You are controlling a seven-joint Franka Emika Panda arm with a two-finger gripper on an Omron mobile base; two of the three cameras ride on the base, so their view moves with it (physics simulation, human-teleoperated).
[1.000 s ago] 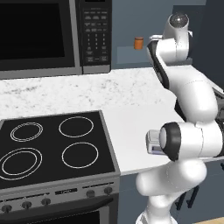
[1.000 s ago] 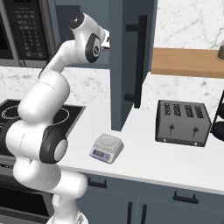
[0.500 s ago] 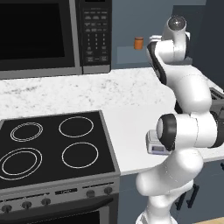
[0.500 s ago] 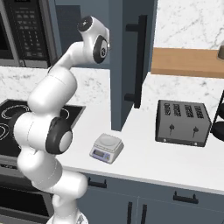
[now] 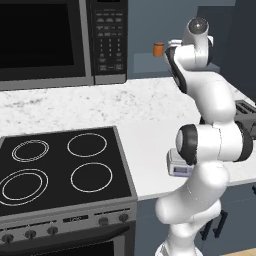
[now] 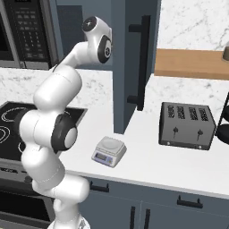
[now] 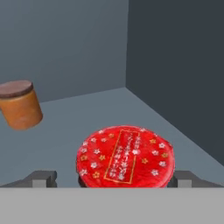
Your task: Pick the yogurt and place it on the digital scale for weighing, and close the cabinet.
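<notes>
The yogurt (image 7: pixel 126 155), a red cup with a patterned red lid, stands on the cabinet shelf directly ahead of the hand. My gripper (image 7: pixel 113 178) is open, one fingertip (image 7: pixel 41 177) to the left of the cup and the other to its right, with neither visibly pressing on it. The digital scale (image 6: pixel 108 151) sits on the white counter below, also seen as the grey scale (image 5: pixel 179 164) partly behind my arm. The cabinet door (image 6: pixel 129 89) stands open, edge-on, with its black bar handle (image 6: pixel 143 62). My arm reaches up into the cabinet.
A small orange jar (image 7: pixel 19 105) stands on the same shelf to the left of the yogurt, seen too as the orange jar (image 5: pixel 158 48). A black toaster (image 6: pixel 187 126) sits right of the scale. The microwave (image 5: pixel 60 40) and stove (image 5: pixel 55 165) lie to the left.
The arm's upper part has swung a little toward the cabinet opening. The gripper has stayed open.
</notes>
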